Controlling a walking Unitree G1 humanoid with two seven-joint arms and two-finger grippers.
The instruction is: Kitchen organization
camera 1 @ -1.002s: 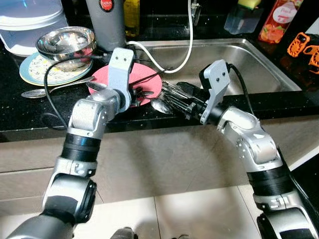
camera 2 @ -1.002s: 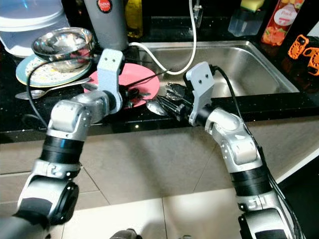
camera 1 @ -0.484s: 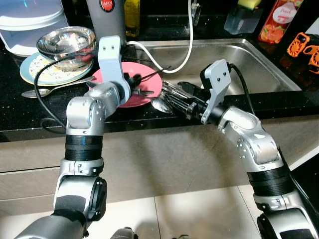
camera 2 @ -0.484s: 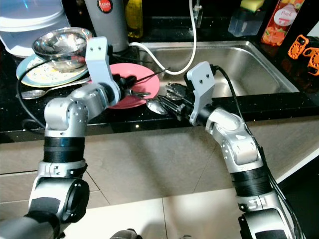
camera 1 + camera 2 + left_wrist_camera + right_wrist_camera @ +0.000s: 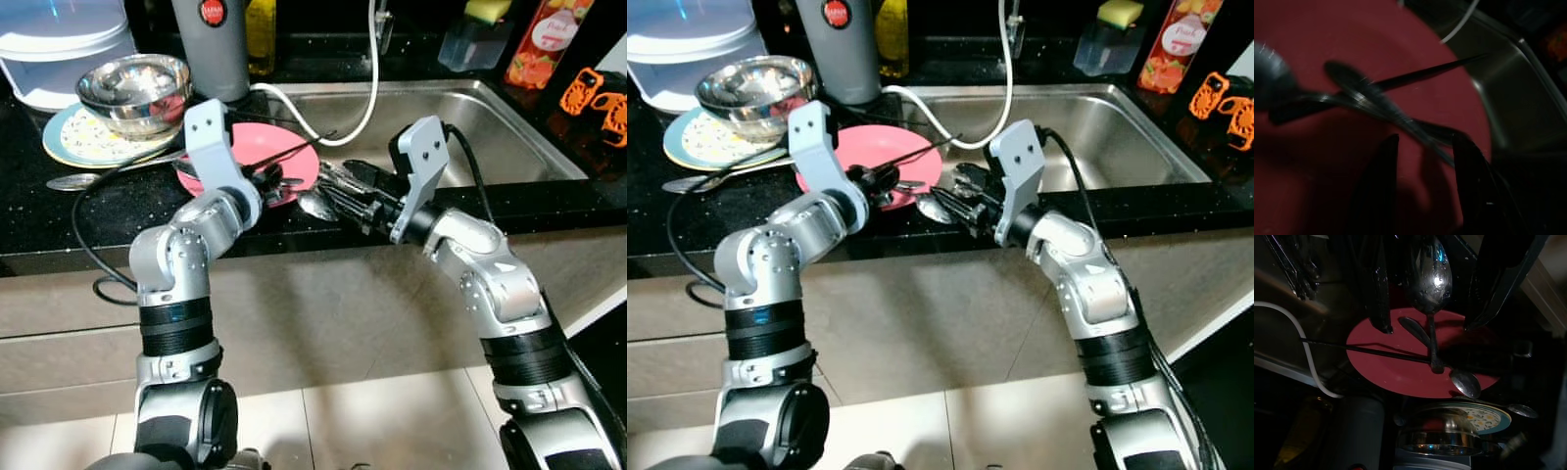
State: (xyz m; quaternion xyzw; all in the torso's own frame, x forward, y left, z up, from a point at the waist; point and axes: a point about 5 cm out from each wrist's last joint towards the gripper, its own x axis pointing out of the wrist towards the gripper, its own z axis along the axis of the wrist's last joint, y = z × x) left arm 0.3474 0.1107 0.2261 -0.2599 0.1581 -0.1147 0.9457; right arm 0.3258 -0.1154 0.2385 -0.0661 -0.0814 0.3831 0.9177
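The left end effector (image 5: 1422, 147) hovers open over cutlery (image 5: 1366, 100) on the pink plate (image 5: 257, 149). At the plate's 3 o'clock, the right end effector (image 5: 1427, 323) stands open around a spoon (image 5: 1431, 276) on the worktop (image 5: 59, 220).

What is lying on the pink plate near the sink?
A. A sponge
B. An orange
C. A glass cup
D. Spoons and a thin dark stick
D: the pink plate holds spoons and a thin dark stick, seen clearly in the right wrist view, with the left gripper open just above them.
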